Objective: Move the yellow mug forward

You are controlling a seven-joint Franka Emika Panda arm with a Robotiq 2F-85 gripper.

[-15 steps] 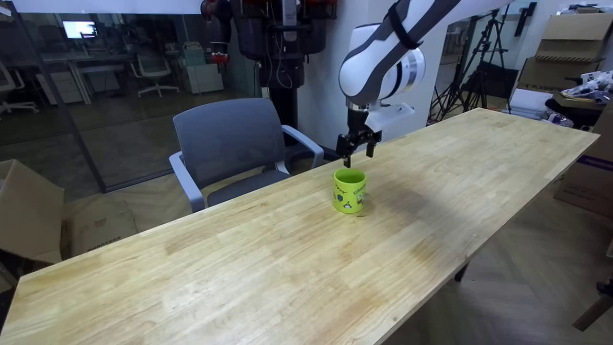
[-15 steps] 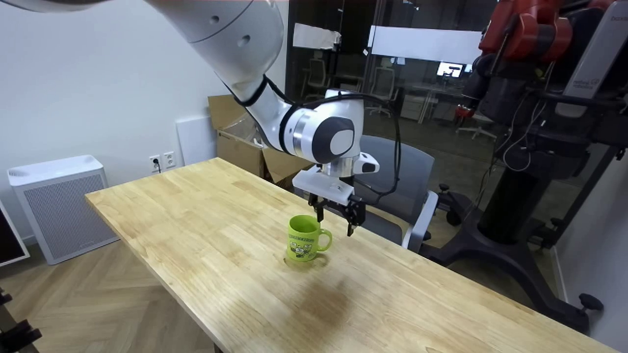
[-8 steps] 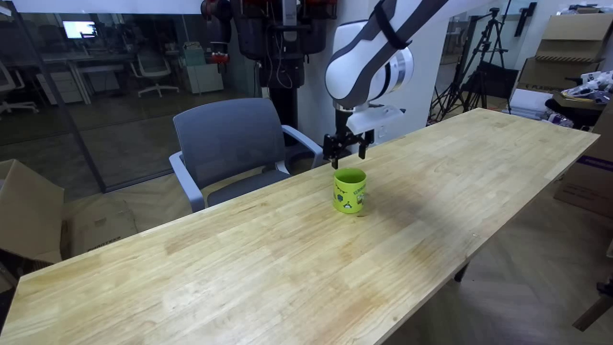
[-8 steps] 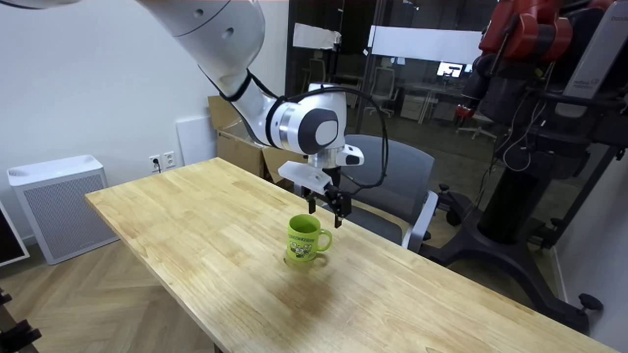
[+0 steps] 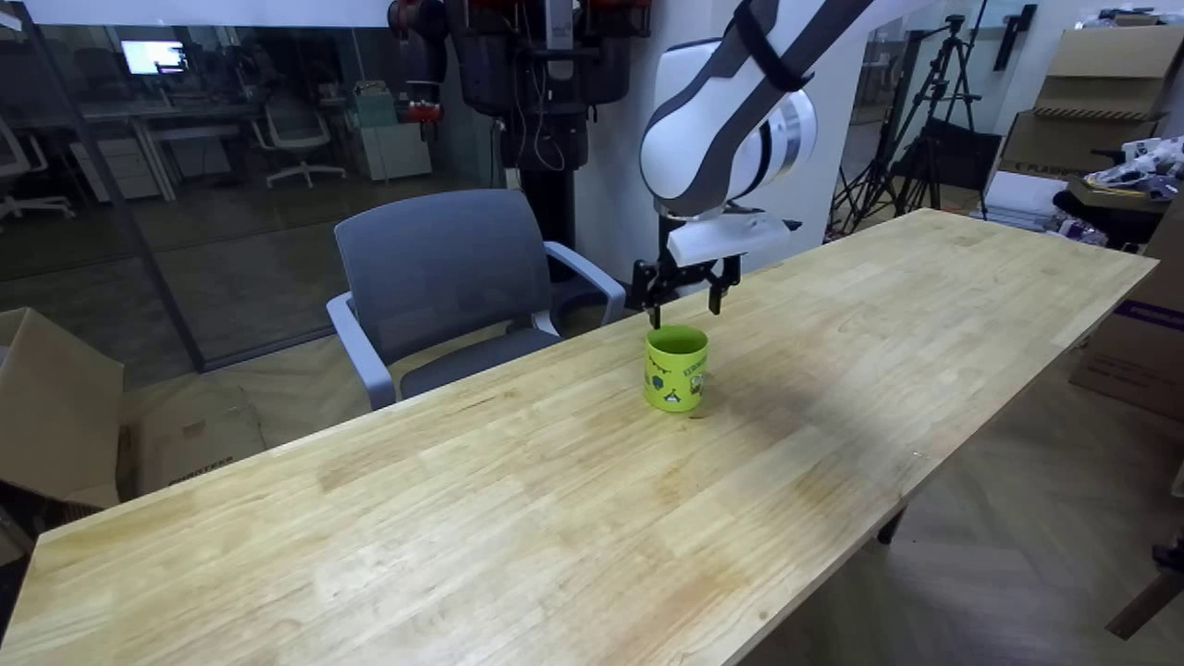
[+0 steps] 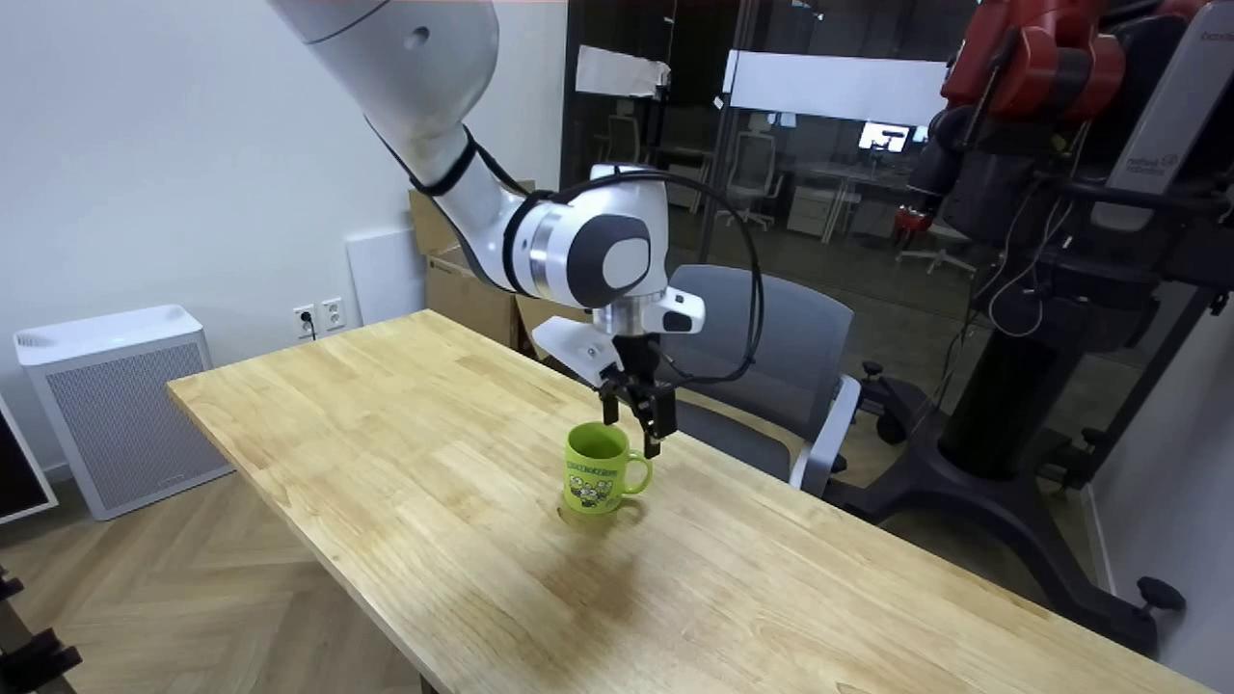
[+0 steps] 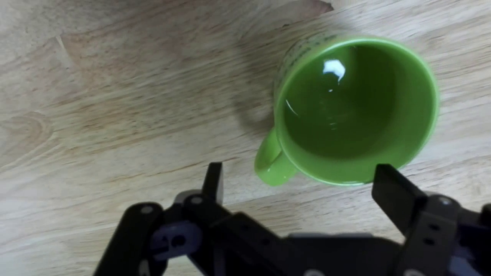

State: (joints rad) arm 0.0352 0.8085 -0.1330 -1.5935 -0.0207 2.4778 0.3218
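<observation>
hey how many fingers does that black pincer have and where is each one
2 on the pincer: in the wrist view, one finger shows left of the yellow mug, the other finger overlaps its lower right edge. None seems hidden.

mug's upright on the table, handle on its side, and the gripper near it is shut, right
Not quite: the gripper is open; the wrist view shows its fingers well apart. The mug is upright on the table, its handle on its side.
</observation>
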